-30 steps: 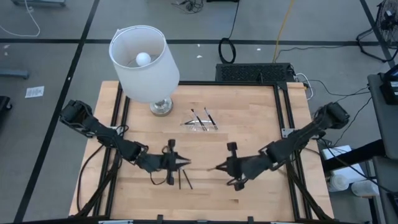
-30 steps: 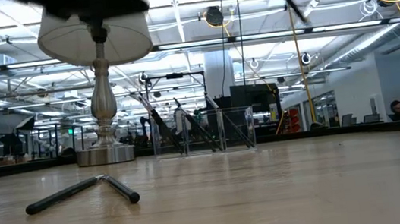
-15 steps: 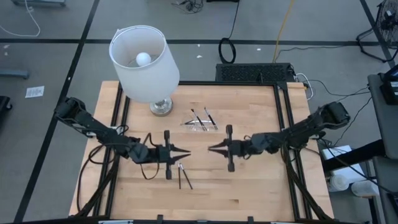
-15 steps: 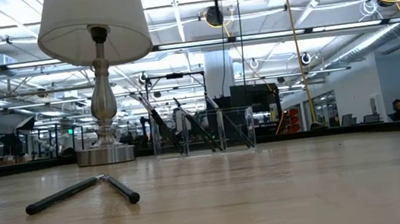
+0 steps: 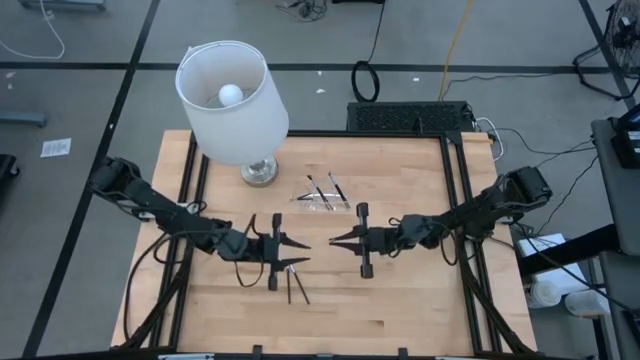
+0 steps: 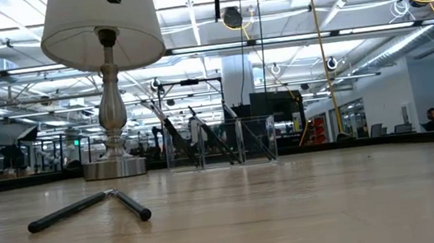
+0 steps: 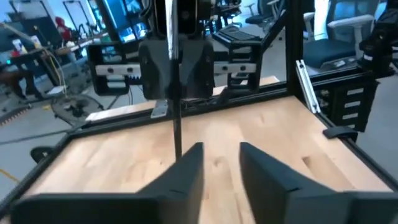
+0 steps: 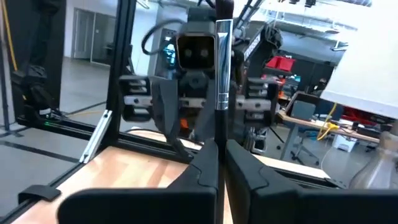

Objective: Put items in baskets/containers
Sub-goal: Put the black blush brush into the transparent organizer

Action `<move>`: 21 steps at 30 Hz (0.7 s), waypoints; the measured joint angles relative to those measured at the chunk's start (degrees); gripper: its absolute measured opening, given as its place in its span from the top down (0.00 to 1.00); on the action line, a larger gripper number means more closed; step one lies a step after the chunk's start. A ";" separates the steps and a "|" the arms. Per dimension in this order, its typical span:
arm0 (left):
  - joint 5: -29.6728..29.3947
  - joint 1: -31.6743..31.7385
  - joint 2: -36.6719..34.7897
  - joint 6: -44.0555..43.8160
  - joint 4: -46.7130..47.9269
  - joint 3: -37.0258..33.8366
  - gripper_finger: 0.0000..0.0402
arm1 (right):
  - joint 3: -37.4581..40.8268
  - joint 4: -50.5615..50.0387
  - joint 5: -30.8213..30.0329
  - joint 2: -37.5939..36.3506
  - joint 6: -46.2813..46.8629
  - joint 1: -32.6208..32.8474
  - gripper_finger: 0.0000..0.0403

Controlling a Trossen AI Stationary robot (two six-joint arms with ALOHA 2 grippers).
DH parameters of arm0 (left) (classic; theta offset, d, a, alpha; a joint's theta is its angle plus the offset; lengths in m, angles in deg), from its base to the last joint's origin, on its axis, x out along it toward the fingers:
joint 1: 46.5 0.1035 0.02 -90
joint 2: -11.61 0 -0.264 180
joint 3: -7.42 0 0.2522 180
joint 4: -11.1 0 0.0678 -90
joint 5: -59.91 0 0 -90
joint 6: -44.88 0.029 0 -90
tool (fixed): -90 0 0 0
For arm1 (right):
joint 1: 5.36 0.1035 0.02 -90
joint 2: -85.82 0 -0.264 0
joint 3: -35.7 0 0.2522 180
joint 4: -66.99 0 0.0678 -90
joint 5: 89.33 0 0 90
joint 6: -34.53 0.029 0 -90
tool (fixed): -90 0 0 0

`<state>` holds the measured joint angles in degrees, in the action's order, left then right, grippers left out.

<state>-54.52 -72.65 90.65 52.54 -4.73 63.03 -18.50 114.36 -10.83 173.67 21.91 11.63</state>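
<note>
1. Overhead shot: wood table (image 5: 400, 300) w/ two dark robot arms reaching in from either side, grippers tip to tip near the table's middle.
2. L gripper (image 5: 299, 255) hung above the table, pointing at the R one. Its wrist cam showed its fingers (image 7: 186, 177) partway apart, approx. a quarter wide, w/ bare wood showing in the gap and nothing between them.
3. R gripper (image 5: 336, 240) faced it, just apart. Its fingers (image 8: 208, 165) were pinched tight on a held stick (image 8: 221, 56), which stood upright out of the tips, shiny metal section near the top.
4. From the L wrist cam the same stick showed as a thin dark line hanging below the R gripper's body, just beside the L gripper's fingertips; couldn't tell if it touched them.
5. Two loose sticks (image 5: 293, 284) lay on the wood just below the L gripper, nearer the table's front edge. At table level they (image 6: 87, 208) met at one end in a shallow V.
6. Clear tray (image 5: 300, 198) sat toward the back of the table, beside the lamp base and well apart from both grippers.
7. Sticks in tray (image 5: 327, 190): approx. three, dark w/ pale ends. At table level they (image 6: 202, 136) leaned at a slant inside the see-through walls.
8. White-shaded lamp (image 5: 232, 100) stood at the back-left corner, bulb visible from above.
9. Room behind: a person (image 6: 432, 117) sat far off at the right edge, very small.
</note>
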 joint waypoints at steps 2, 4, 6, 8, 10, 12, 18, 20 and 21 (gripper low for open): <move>0.07 0.56 0.78 -1.06 -1.05 0.00 0.62 | 0.00 0.48 1.61 -0.02 0.60 -0.05 1.00; 0.01 1.33 1.44 -2.06 -1.88 0.00 0.53 | -0.25 0.99 2.82 0.15 1.16 -0.06 1.00; 0.24 2.06 2.43 -3.30 -2.49 0.00 0.45 | -1.55 1.13 2.91 1.46 1.39 -0.04 1.00; 1.34 2.78 3.27 -3.80 -2.54 0.00 0.38 | -2.62 0.91 3.04 3.09 1.05 0.33 1.00; 2.12 3.54 4.02 -4.26 -3.86 0.00 0.33 | -4.71 0.66 3.03 5.25 0.15 0.55 1.00; 3.21 3.98 4.37 -4.57 -3.90 0.00 0.29 | -6.42 0.83 3.04 7.13 -0.61 0.74 1.00; 6.48 4.18 4.35 -5.00 -3.95 0.00 0.25 | -7.93 -0.99 2.79 8.63 -1.10 0.70 1.00; 6.46 3.82 4.35 -4.46 -3.90 0.00 0.25 | -7.93 -2.26 2.69 8.63 -1.06 0.52 1.00; 6.44 3.59 4.35 -3.77 -3.85 0.00 0.25 | -7.93 -3.04 2.68 8.63 -1.05 0.48 1.00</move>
<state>-48.08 -69.06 95.01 48.77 -8.58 63.03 -26.44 111.31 -8.15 182.31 20.86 12.11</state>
